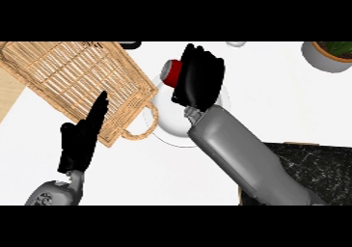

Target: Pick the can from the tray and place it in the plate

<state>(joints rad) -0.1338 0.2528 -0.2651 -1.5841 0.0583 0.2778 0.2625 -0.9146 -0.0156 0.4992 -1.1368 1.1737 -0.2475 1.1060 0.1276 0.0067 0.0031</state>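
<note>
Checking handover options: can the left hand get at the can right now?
Probably not. The can sits over the plate under the right hand, whose fingers curl round it. The left hand rests open, off by the wicker tray handle, with the right hand covering most of the can.

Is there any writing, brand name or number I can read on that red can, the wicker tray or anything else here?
None can be read.
Red can: only a red side and a pale top show beside the right hand; no label visible.
Wicker tray: bare weave, no text.
White plate: plain.
Potted plant: no marking.
Left hand: no lettering.
</note>
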